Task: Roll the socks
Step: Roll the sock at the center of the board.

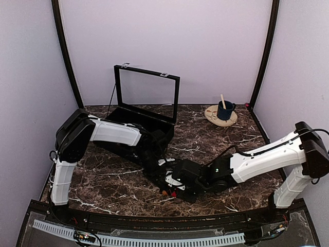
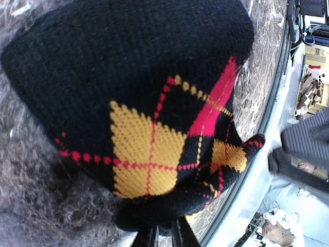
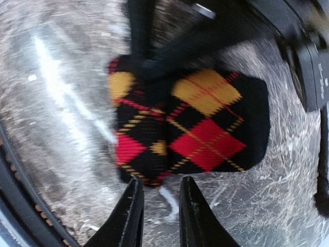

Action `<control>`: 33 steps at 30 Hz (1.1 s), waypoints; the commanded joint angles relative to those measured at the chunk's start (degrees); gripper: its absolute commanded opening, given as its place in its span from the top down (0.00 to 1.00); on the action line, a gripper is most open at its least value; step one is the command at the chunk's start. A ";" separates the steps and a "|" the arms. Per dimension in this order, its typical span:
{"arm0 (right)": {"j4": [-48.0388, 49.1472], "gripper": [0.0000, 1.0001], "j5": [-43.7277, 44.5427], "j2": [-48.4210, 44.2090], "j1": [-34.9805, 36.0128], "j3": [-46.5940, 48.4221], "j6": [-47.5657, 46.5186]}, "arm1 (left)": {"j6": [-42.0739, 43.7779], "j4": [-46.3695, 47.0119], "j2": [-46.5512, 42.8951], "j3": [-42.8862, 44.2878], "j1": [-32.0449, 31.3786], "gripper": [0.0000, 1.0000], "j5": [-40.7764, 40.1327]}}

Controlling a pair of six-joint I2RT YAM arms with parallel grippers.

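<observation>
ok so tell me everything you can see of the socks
The socks are a knitted black bundle with red and yellow argyle diamonds crossed by thin dotted lines, folded or rolled into a compact lump. It lies on the dark marble table near its front edge, between the arms. The left gripper seems to pinch one edge; the right gripper, open, is just off the opposite edge.

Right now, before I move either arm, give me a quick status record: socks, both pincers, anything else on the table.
socks: bunched bundle lying on the table, argyle side up
left pincer: shut on the bundle's edge
right pincer: open, tips at the bundle's near edge, nothing between them
other: black box standing open at the back; blue mug on a plate, back right
</observation>
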 commanded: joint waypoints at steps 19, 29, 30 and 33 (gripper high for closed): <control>-1.68 0.63 0.36 4.84 5.93 4.93 -8.16 | 2.31 -3.10 5.73 1.26 -0.01 0.88 -7.78; -0.19 0.65 -0.89 7.53 4.18 5.09 -9.86 | 2.22 -3.10 5.78 1.35 -0.01 0.88 -7.57; -0.11 0.65 -1.10 7.80 3.91 5.04 -9.84 | 2.22 -3.10 5.82 1.35 0.03 0.88 -7.60; 0.20 0.66 -1.59 8.61 3.16 4.87 -9.66 | 2.30 -3.19 5.86 1.35 0.05 0.88 -7.55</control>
